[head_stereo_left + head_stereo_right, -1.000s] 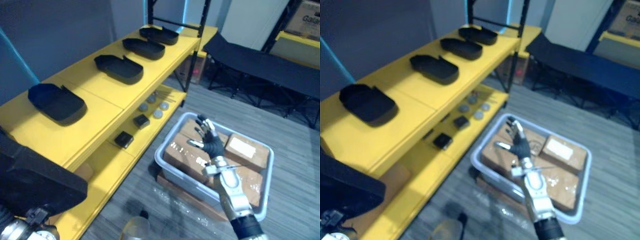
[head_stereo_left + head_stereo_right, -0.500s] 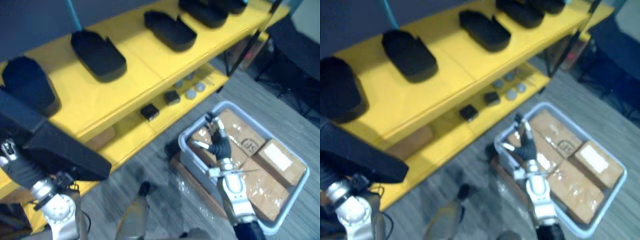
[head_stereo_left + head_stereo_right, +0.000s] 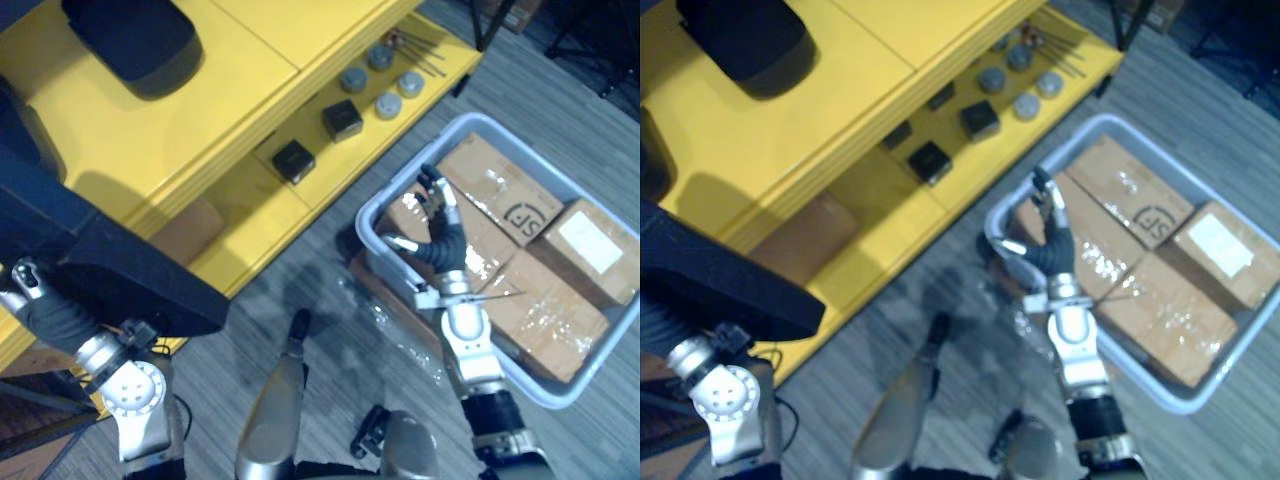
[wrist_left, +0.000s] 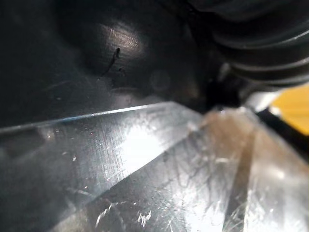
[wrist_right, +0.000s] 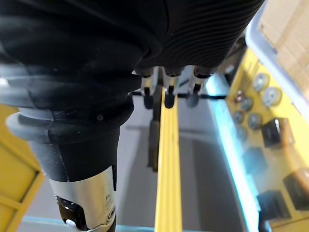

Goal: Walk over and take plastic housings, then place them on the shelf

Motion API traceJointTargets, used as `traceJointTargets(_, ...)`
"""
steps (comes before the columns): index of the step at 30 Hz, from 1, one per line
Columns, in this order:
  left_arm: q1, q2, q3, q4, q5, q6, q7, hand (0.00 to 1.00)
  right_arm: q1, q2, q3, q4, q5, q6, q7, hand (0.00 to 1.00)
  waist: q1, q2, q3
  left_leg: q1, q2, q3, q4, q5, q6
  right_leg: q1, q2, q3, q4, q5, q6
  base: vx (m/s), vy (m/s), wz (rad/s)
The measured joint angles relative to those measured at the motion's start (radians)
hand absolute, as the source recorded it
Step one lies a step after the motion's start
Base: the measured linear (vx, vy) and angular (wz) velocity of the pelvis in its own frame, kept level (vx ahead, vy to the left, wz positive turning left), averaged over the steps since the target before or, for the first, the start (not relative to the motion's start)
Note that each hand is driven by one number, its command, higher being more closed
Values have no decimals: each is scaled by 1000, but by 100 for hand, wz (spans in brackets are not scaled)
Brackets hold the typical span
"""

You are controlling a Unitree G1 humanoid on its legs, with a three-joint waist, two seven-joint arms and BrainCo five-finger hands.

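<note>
1. Looking down on the yellow shelf, which runs along my left.
2. A big black plastic housing is low on the left, over the shelf's edge and right above my left hand, which grips it.
3. The grey bin is on the floor, packed with cardboard boxes.
4. A second housing rests on the top shelf.
5. My right hand hovers over the bin's corner, fingers spread and empty.
6. Dark blocks and grey discs dot the lower shelf.
</note>
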Motion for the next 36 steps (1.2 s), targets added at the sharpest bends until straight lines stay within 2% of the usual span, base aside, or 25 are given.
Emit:
traceJointTargets(2, 22, 0, 26, -17, -1, 0, -10, 100, 11, 3, 0, 0, 0, -15, -1, 0, 7, -8, -9, 10, -10, 5, 30, -33, 5, 59, 6, -22, -64, 5, 6, 126, 77, 19)
traceJointTargets(3, 45, -1, 62, -28, 0, -1, -24, 100, 24, 8, -5, -3, 3, -27, -10, 0, 5, -32, -30, -1, -11, 64, 94, -93, 54, 97, 6, -40, -91, 47, 13, 199, 85, 17)
traceJointTargets(4, 51, -5, 68, -27, -1, -2, -25, 100, 27, 5, -7, -5, 4, -30, -14, 0, 6, -20, -36, -6, -4, 74, 123, -117, 46, 85, 3, -28, -31, 60, -22, 235, 112, 20)
traceJointTargets(5, 58, -5, 70, -23, 1, 0, -24, 100, 33, 5, -11, -4, 4, -33, -16, 0, 8, -8, -43, 3, -1, 73, 163, -151, 53, 18, -25, 35, 138, 113, -127, 211, 150, 8)
traceJointTargets(6, 67, -1, 70, -25, 6, 0, -21, 100, 31, 9, -11, -5, 4, -34, -15, 0, 9, -8, -44, 22, 0, 74, 165, -165, 60, -14, -38, 64, 216, 164, -190, 249, 205, 2)
traceJointTargets(7, 87, 4, 70, -32, 43, 1, -17, 100, 29, 31, -7, -7, 3, -40, -9, 0, 7, -10, -53, 85, 10, 64, 145, -187, 79, -63, -55, 131, 339, 340, -193, 224, 149, -1)
traceJointTargets(8, 92, 5, 67, -38, 54, 2, -17, 100, 28, 38, -5, -7, 3, -45, -5, 0, 3, -10, -63, 100, 13, 58, 138, -194, 86, -76, -54, 152, 366, 332, -181, 304, 90, 6)
traceJointTargets(9, 93, 6, 63, -51, 73, 2, -16, 100, 12, 42, 10, -9, 6, -56, 15, 0, 4, -11, -87, 139, 16, 47, 120, -208, 100, -117, -37, 178, 399, 258, -157, 366, 79, 11)
traceJointTargets(10, 86, 6, 61, -59, 73, 2, -11, 100, -22, 41, 33, -10, 15, -61, 39, 0, 0, 2, -101, 172, 23, 29, 99, -218, 102, -151, 9, 198, 362, 201, -145, 301, 74, 16)
traceJointTargets(11, 73, 6, 57, -59, 71, 4, -9, 100, -36, 40, 42, -13, 24, -62, 50, 0, -4, 11, -110, 184, 31, 15, 86, -220, 102, -171, 42, 211, 314, 178, -143, 311, 42, 36)
traceJointTargets(12, 49, 5, 45, -59, 71, 10, -9, 100, -49, 40, 57, -20, 27, -62, 63, 0, -5, 25, -137, 202, 39, -12, 56, -220, 101, -210, 110, 234, 194, 159, -137, 194, -14, 48)
traceJointTargets(13, 39, 6, 35, -59, 70, 11, -9, 100, -52, 40, 65, -22, 37, -62, 73, 0, -6, 26, -151, 212, 39, -27, 42, -219, 99, -229, 137, 250, 134, 160, -135, 314, -52, 80)
traceJointTargets(15, 19, 5, -9, -59, 69, 11, -12, 100, -48, 42, 104, -30, 59, -61, 96, 0, -21, 30, -163, 270, 22, -105, 28, -226, 77, -260, 206, 356, -33, 188, -95, 312, -118, 112)
traceJointTargets(16, 19, 5, -20, -59, 70, 11, -13, 100, -42, 42, 118, -33, 65, -58, 99, 0, -29, 25, -170, 279, 14, -129, 29, -230, 71, -264, 211, 381, -60, 197, -90, 327, -195, 140)
traceJointTargets(17, 30, 3, -44, -59, 68, 12, -22, 100, -23, 43, 138, -51, 65, -54, 105, 0, -34, 8, -194, 288, -8, -169, 28, -239, 57, -264, 204, 406, -109, 228, -97, 330, -253, 142)
traceJointTargets(18, 49, 3, -57, -64, 65, 12, -37, 100, -19, 51, 158, -61, 66, -50, 117, 0, -30, -27, -226, 285, -28, -166, 29, -253, 39, -246, 181, 397, -166, 306, -112, 326, -281, 131)
traceJointTargets(19, 55, -9, -62, -60, 64, 12, -43, 100, -24, 54, 164, -63, 68, -48, 122, 0, -27, -27, -233, 286, -24, -167, 35, -265, 33, -236, 180, 383, -169, 324, -93, 296, -283, 115)
traceJointTargets(20, 82, -40, -77, -65, 61, 21, -48, 100, -28, 53, 180, -64, 83, -41, 136, 0, -25, 3, -256, 269, 16, -126, 53, -278, 18, -199, 202, 328, -200, 328, -104, 310, -292, 85)
traceJointTargets(21, 97, -57, -92, -66, 61, 25, -47, 100, -38, 50, 184, -64, 108, -38, 153, 0, -16, 22, -269, 268, 52, -75, 40, -281, 18, -176, 225, 308, -230, 331, -113, 245, -225, 69)
traceJointTargets(23, 100, -67, -106, -65, 64, 35, -45, 100, -56, 47, 184, -64, 133, -36, 172, 0, -4, 39, -280, 265, 84, -21, 11, -277, 11, -153, 238, 275, -264, 335, -124, 174, -143, 44)
traceJointTargets(26, 70, -71, -142, -64, 71, 36, -44, 100, -58, 44, 166, -54, 143, -35, 178, 0, -28, 47, -285, 252, 128, 92, -15, -254, 9, -110, 229, 199, -291, 332, -129, 115, -61, 66)
traceJointTargets(30, 29, -76, -177, -54, 71, 37, -65, 100, -59, 44, 118, -51, 139, -37, 156, 0, -55, 44, -285, 273, 97, 224, -62, -171, 9, -33, 164, 66, -294, 329, -126, 51, 58, 101)
traceJointTargets(32, 17, -72, -197, -61, 82, 31, -90, 100, -60, 42, 89, -56, 139, -42, 151, 0, -61, 49, -290, 308, 87, 323, -144, -149, 29, 20, 138, -15, -297, 325, -124, 20, 129, 126)
traceJointTargets(33, 13, -58, -203, -65, 83, 30, -93, 100, -64, 43, 91, -57, 139, -58, 147, 0, -53, 44, -292, 311, 84, 353, -164, -149, 58, 29, 124, -43, -292, 313, -109, 29, 125, 91)
traceJointTargets(36, 20, -31, -199, -65, 82, 44, -92, 100, -89, 60, 133, -59, 139, -75, 148, 0, -42, 42, -293, 334, 52, 337, -206, -114, 79, 34, 101, -46, -288, 308, -102, 37, 89, 34)
